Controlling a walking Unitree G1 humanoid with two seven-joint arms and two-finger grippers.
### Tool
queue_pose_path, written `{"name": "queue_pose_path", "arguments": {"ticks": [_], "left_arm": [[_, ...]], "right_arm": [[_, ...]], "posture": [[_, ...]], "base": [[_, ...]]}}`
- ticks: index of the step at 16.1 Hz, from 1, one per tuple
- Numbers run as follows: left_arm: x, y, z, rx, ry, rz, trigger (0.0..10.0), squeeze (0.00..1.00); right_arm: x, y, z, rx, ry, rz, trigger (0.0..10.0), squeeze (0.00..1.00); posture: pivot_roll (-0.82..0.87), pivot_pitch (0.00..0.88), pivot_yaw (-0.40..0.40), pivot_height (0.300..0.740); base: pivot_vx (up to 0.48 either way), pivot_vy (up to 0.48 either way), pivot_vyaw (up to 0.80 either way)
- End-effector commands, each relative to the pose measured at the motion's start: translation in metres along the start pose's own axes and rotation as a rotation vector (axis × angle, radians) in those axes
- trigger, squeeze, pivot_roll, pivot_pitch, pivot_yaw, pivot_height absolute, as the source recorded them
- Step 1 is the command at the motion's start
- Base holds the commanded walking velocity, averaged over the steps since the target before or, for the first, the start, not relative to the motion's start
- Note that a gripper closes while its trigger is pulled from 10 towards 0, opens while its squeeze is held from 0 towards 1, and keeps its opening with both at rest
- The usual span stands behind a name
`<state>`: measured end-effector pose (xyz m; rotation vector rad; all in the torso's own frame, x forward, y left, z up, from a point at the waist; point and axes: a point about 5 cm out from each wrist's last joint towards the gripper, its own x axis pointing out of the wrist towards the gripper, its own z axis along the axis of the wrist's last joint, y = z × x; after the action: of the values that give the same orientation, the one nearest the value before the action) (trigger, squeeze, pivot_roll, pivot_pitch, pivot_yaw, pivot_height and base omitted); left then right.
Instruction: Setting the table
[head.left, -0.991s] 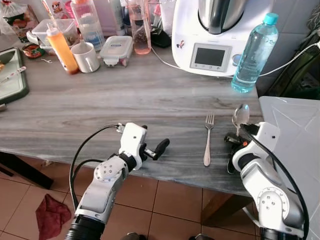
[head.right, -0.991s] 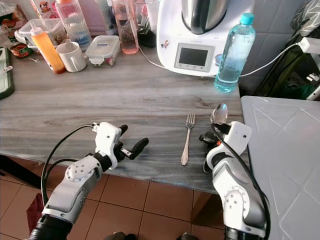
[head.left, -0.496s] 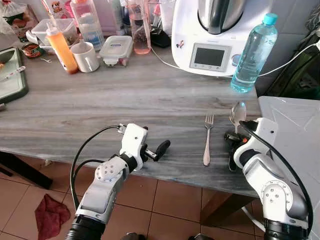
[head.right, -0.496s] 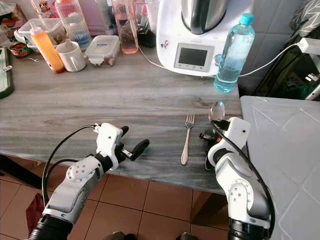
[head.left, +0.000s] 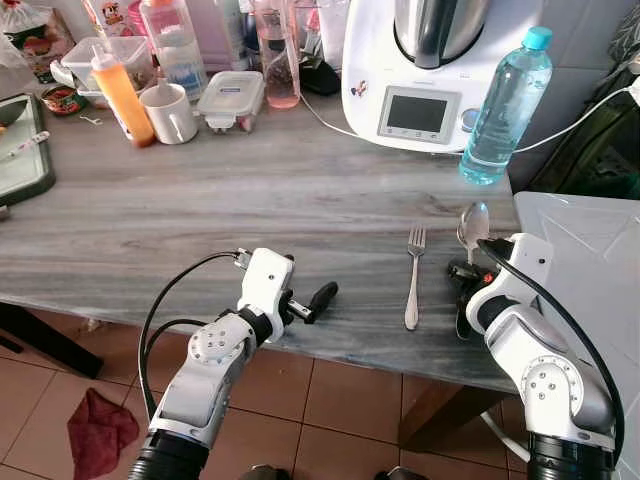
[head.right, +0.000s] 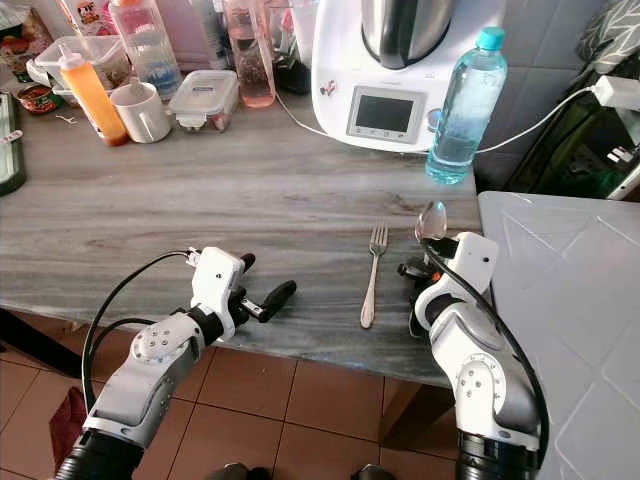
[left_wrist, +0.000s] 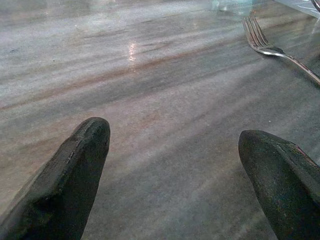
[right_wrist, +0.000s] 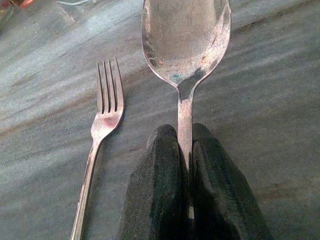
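A metal fork (head.left: 413, 278) lies on the grey wooden table (head.left: 250, 200) near its front edge, tines pointing away from me. Just right of it is a metal spoon (head.left: 472, 225), bowl away from me, with my right gripper (right_wrist: 185, 165) shut on its handle. In the right wrist view the spoon (right_wrist: 186, 45) sits beside the fork (right_wrist: 102, 135), held a little over the table. My left gripper (head.left: 318, 298) hovers open at the table's front edge, left of the fork (left_wrist: 270, 47), with nothing between its fingers (left_wrist: 75, 165).
A white kitchen machine (head.left: 430, 70) and a water bottle (head.left: 503, 105) stand at the back right. At the back left are an orange bottle (head.left: 122, 98), a white mug (head.left: 170, 112) and a lidded box (head.left: 230, 100). A white surface (head.left: 590, 260) adjoins the table's right end.
The right gripper has carried the spoon slightly away from me and to the left, closer to the fork. The left gripper has barely moved.
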<state>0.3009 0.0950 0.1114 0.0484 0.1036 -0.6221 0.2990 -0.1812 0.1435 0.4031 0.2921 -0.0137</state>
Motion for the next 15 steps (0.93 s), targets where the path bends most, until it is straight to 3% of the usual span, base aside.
{"name": "queue_pose_path", "arguments": {"ticks": [1, 5, 11, 13, 14, 15], "left_arm": [[-0.0013, -0.0020, 0.0016, 0.012, 0.001, -0.011, 10.0, 0.00], [-0.0017, -0.0022, 0.0008, 0.014, 0.005, -0.014, 10.0, 0.00], [-0.0023, -0.0023, -0.0003, 0.020, 0.013, -0.014, 10.0, 0.00], [-0.0025, -0.0026, -0.0004, 0.020, 0.013, -0.014, 10.0, 0.00], [-0.0025, -0.0027, -0.0007, 0.020, 0.015, -0.014, 10.0, 0.00], [-0.0024, -0.0025, -0.0009, 0.020, 0.017, -0.013, 10.0, 0.00]], "right_arm": [[0.0022, -0.0011, -0.0151, 0.010, 0.067, -0.007, 10.0, 0.81], [0.0028, -0.0009, -0.0160, 0.001, 0.072, 0.002, 10.0, 0.93], [0.0033, 0.0003, -0.0178, -0.012, 0.081, 0.012, 10.0, 0.90], [0.0021, -0.0006, -0.0168, -0.035, 0.074, 0.003, 10.0, 0.89], [-0.0015, 0.0028, -0.0128, -0.105, 0.051, 0.013, 10.0, 0.90], [-0.0033, 0.0046, -0.0119, -0.128, 0.042, 0.012, 10.0, 0.96]], "posture": [[0.02, 0.166, 0.040, 0.714], [0.02, 0.165, 0.038, 0.714], [0.03, 0.163, 0.037, 0.714], [0.03, 0.161, 0.037, 0.714], [0.03, 0.161, 0.037, 0.714], [0.03, 0.161, 0.037, 0.714]], "base": [[0.000, 0.000, 0.00], [0.000, 0.000, 0.00], [0.000, 0.000, 0.00], [0.000, 0.000, 0.00], [0.000, 0.000, 0.00], [0.000, 0.000, 0.00]]}}
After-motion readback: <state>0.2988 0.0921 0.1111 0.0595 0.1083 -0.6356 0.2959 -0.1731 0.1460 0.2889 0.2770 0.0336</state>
